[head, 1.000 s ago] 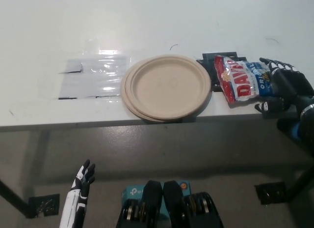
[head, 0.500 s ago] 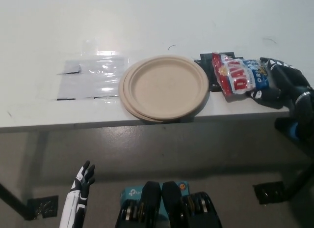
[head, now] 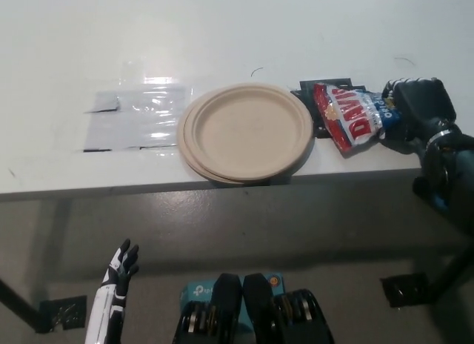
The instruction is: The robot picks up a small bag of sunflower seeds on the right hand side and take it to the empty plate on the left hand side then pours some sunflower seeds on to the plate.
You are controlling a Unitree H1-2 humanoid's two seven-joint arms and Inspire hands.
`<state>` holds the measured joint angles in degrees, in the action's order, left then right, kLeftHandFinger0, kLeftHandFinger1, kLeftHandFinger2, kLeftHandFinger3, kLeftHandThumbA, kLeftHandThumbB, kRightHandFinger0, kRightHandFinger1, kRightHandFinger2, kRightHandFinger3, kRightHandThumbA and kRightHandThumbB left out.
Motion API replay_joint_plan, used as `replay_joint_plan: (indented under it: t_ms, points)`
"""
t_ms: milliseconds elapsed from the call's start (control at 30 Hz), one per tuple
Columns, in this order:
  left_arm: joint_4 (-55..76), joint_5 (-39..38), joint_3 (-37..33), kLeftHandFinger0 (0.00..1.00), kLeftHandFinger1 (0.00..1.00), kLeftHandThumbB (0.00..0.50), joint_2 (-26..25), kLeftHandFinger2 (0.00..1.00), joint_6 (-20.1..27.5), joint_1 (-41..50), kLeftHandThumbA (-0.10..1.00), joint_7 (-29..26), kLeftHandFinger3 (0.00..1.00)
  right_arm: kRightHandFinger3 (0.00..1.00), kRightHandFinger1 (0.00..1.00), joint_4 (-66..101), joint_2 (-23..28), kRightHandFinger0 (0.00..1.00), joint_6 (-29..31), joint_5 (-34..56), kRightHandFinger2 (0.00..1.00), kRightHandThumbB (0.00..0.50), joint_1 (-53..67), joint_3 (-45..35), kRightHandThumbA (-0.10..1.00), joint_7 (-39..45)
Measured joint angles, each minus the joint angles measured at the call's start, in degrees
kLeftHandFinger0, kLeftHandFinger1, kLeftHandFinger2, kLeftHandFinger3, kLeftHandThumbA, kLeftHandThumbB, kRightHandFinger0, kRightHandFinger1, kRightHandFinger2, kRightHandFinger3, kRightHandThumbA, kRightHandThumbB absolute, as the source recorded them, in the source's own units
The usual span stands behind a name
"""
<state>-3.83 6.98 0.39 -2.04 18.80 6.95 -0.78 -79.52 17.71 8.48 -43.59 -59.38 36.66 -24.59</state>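
A red, white and blue bag of sunflower seeds [head: 348, 116] lies on the white table [head: 222, 32], just right of a tan paper plate [head: 246, 130] with nothing on it. My black right hand [head: 415, 113] is shut on the bag's right end, its fingers wrapped over the blue part. My white left hand [head: 111, 288] hangs low at the lower left, below the table edge, open and holding nothing.
A clear plastic sheet [head: 137, 118] lies flat to the left of the plate. A small black piece [head: 326, 88] sits under the bag's far edge. The table's front edge [head: 185, 184] runs just below the plate.
My right hand has closed around the bag's right end, and the bag has bunched and shifted a little left toward the plate. The left hand stays low.
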Motion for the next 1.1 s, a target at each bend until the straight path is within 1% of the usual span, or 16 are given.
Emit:
replay_joint_plan:
  t_ms: [33,100,133,200,267,300,400,467,533,600,667,733,767,867,900,1100]
  points:
    - [0.07,-0.08,0.0,0.99,1.0,0.022,-0.03,1.0,0.0,0.0,1.0,0.01,1.0,0.84,0.33,-0.21,-0.16,0.0,0.21,0.01,0.83,0.154,0.14,-0.01,-0.1,-0.86]
    - [0.22,-0.2,0.01,0.99,1.0,0.01,-0.08,1.0,0.0,0.01,1.0,0.01,1.0,0.85,0.29,-0.49,-0.33,0.0,0.74,0.13,0.78,0.146,0.44,-0.26,-0.1,-2.29]
    - [0.3,-0.25,0.01,0.98,1.0,0.001,-0.1,1.0,0.0,0.02,1.0,0.0,1.0,0.82,0.26,-0.57,-0.41,0.0,1.01,0.33,0.75,0.138,0.63,-0.56,-0.1,-2.97]
    - [0.46,-0.27,0.0,0.98,1.0,0.0,-0.11,1.0,-0.01,0.02,1.0,0.0,1.0,0.79,0.23,-0.64,-0.7,0.0,1.72,1.16,0.75,0.14,1.09,-1.86,-0.1,-4.15]
    - [0.57,-0.26,0.0,0.97,1.0,0.0,-0.11,1.0,-0.02,0.03,1.0,0.0,1.0,0.78,0.23,-0.64,-1.24,0.0,2.6,2.15,0.75,0.114,1.72,-3.53,-0.1,-5.4]
    - [0.6,-0.26,0.0,0.97,1.0,0.0,-0.11,1.0,-0.03,0.04,1.0,0.0,1.0,0.75,0.21,-0.64,-1.44,0.0,3.09,2.54,0.73,0.115,1.89,-4.29,-0.1,-5.81]
    - [0.6,-0.19,0.0,0.97,1.0,0.0,-0.14,1.0,-0.03,0.04,1.0,-0.01,1.0,0.64,0.19,-0.63,-2.15,0.0,5.15,4.76,0.73,0.074,2.77,-8.13,-0.1,-6.85]
    - [0.6,-0.13,0.01,0.97,1.0,0.0,-0.16,1.0,-0.02,0.05,1.0,-0.01,1.0,0.62,0.18,-0.63,-2.68,0.0,6.67,6.87,0.74,0.061,3.45,-11.8,-0.1,-7.27]
    - [0.6,-0.13,0.01,0.96,1.0,0.0,-0.17,1.0,-0.03,0.07,1.0,-0.01,1.0,0.73,0.25,-0.63,-3.21,0.0,7.75,8.53,0.83,0.07,3.84,-14.45,-0.1,-7.56]
    - [0.6,-0.12,0.01,0.97,1.0,0.0,-0.17,1.0,-0.02,0.06,1.0,-0.01,1.0,0.76,0.27,-0.63,-3.6,0.0,8.68,9.78,0.83,0.064,4.06,-16.38,-0.1,-7.61]
    - [0.59,-0.09,0.02,0.97,1.0,0.0,-0.17,1.0,-0.02,0.07,1.0,-0.02,1.0,0.62,0.22,-0.63,-4.04,0.0,9.66,11.29,0.74,0.072,4.28,-18.32,-0.1,-7.6]
    - [0.59,-0.03,0.02,0.97,1.0,0.0,-0.17,1.0,-0.02,0.06,1.0,-0.02,1.0,0.55,0.16,-0.63,-4.3,0.0,10.39,12.34,0.67,0.057,4.35,-19.24,-0.1,-7.59]
    - [0.59,0.03,0.02,0.96,1.0,0.0,-0.17,1.0,-0.02,0.05,1.0,-0.02,1.0,0.52,0.14,-0.63,-4.37,0.0,10.68,12.64,0.65,0.068,4.34,-19.43,-0.1,-7.58]
    - [0.59,0.2,0.01,0.95,1.0,0.0,-0.17,1.0,-0.02,0.04,1.0,-0.02,1.0,0.75,0.19,-0.63,-4.56,0.0,11.17,13.69,0.82,0.109,4.33,-19.92,-0.1,-7.27]
    - [0.59,0.23,0.02,0.94,1.0,0.0,-0.17,1.0,-0.02,0.04,1.0,-0.03,1.0,0.81,0.21,-0.63,-4.63,0.0,11.19,14.13,0.83,0.118,4.31,-20.19,-0.1,-7.07]
    - [0.59,0.23,0.06,0.92,1.0,0.0,-0.17,1.0,-0.02,-0.01,1.0,-0.02,1.0,0.79,0.26,-0.63,-5.14,0.0,11.26,16.6,0.76,0.145,4.08,-22.4,-0.1,-6.01]
